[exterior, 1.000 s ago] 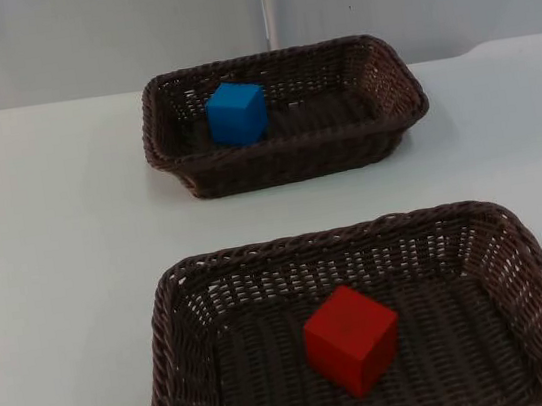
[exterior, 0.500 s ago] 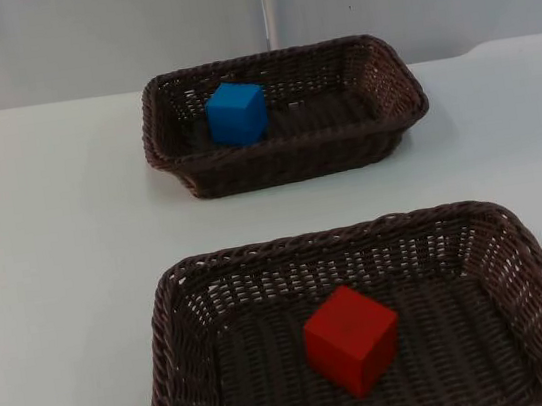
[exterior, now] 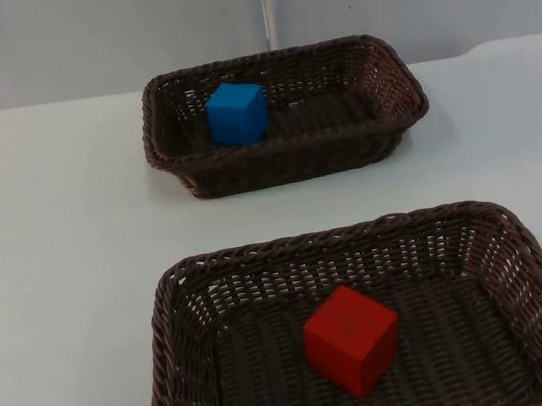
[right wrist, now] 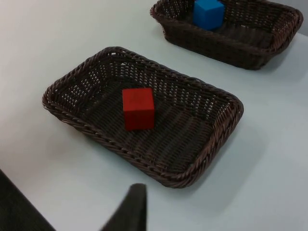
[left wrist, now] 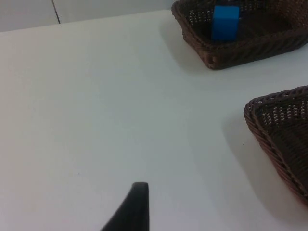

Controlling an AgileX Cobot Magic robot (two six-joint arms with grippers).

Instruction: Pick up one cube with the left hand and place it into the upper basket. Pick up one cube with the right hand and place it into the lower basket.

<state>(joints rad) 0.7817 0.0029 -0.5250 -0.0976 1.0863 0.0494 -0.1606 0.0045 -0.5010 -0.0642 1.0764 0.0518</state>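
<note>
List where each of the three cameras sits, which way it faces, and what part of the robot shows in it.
Top view: fixed above, looking down and forward at the blue cube in the upper basket and the red cube in the lower basket.
Left wrist view: on the left arm, facing the white table; one black fingertip shows.
Right wrist view: on the right arm, above the lower basket; one fingertip shows.
All views share the blue cube.

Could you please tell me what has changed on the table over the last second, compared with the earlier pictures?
Nothing has visibly changed. The blue cube still lies in the upper basket, and the red cube in the lower basket. Both sit as before on the white table, with nothing taken hold of or let go.
</note>
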